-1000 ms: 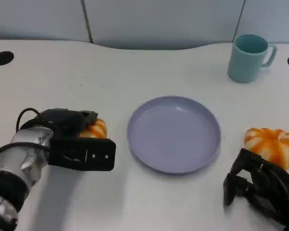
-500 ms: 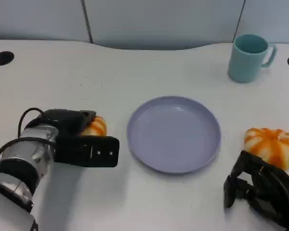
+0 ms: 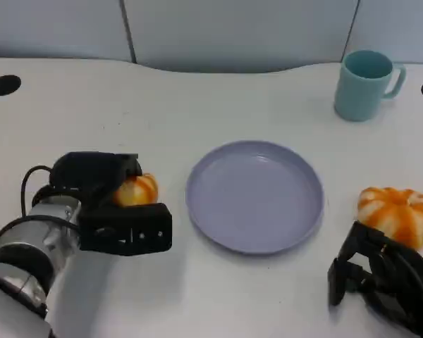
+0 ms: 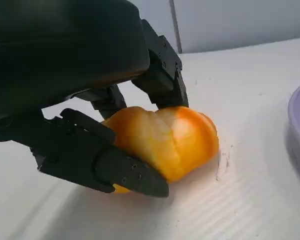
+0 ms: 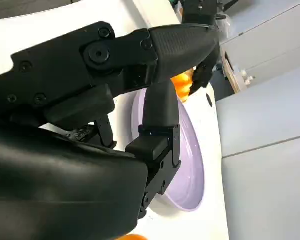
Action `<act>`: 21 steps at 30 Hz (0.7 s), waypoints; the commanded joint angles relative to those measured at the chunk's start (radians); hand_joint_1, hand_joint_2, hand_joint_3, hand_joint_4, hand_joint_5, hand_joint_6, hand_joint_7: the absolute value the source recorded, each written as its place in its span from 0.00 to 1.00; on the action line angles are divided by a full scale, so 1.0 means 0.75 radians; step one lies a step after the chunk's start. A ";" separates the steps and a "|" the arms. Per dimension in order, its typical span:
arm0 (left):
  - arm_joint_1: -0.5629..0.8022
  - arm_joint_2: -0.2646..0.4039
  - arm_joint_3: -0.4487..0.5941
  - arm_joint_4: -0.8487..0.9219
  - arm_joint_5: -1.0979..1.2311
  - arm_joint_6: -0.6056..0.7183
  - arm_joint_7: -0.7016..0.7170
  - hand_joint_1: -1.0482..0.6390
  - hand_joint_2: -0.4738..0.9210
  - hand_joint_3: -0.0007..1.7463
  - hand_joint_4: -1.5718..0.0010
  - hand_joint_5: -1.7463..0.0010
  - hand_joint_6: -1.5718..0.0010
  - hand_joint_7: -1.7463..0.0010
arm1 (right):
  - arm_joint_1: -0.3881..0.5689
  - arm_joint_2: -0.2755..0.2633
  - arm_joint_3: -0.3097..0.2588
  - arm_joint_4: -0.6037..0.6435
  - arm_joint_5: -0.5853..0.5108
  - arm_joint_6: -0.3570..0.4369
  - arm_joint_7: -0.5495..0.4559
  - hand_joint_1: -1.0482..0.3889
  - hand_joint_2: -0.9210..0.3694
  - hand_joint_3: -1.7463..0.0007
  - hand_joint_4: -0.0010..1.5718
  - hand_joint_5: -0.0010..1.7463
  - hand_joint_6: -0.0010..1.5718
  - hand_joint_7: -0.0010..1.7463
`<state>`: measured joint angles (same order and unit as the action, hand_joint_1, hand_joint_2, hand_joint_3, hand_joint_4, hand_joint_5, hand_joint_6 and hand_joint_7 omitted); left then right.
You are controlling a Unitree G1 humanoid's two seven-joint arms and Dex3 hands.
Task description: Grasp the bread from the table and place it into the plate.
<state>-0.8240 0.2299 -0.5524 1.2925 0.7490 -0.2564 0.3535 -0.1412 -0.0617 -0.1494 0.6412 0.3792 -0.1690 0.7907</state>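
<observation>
Left wrist view: black left hand (image 4: 97,107) clasps the glossy orange-yellow bread roll (image 4: 165,140), seemingly on the white table (image 3: 197,105) beside the round lavender plate (image 3: 296,232); lift and placement remain.

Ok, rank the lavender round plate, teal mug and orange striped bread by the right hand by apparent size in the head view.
1. Lavender round plate, clearly largest.
2. Orange striped bread by the right hand.
3. Teal mug, though it sits farther from the camera, so the last two are unsure.
</observation>
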 commanded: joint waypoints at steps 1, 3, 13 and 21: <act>0.073 0.020 -0.023 0.024 0.020 -0.060 0.173 0.48 1.00 0.24 0.47 0.00 0.61 0.00 | 0.026 -0.021 -0.005 0.014 -0.010 0.016 -0.009 0.37 0.00 0.86 0.44 1.00 0.36 0.88; 0.082 0.025 -0.022 0.026 0.014 -0.093 0.228 0.49 1.00 0.28 0.46 0.00 0.61 0.00 | 0.024 -0.021 -0.006 0.018 -0.009 0.016 -0.005 0.37 0.00 0.86 0.44 1.00 0.36 0.89; 0.016 0.029 0.046 0.004 -0.047 -0.115 0.304 0.52 0.82 0.50 0.47 0.00 0.61 0.00 | 0.019 -0.021 -0.006 0.019 -0.005 0.033 -0.007 0.37 0.00 0.86 0.43 1.00 0.35 0.89; -0.029 0.017 0.103 -0.057 -0.103 -0.265 0.287 0.52 0.77 0.61 0.44 0.00 0.58 0.00 | 0.011 -0.018 -0.005 0.031 -0.008 0.027 -0.006 0.37 0.00 0.86 0.43 1.00 0.35 0.88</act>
<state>-0.8245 0.2361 -0.4856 1.2722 0.6855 -0.4122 0.5615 -0.1454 -0.0654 -0.1492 0.6426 0.3788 -0.1615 0.7903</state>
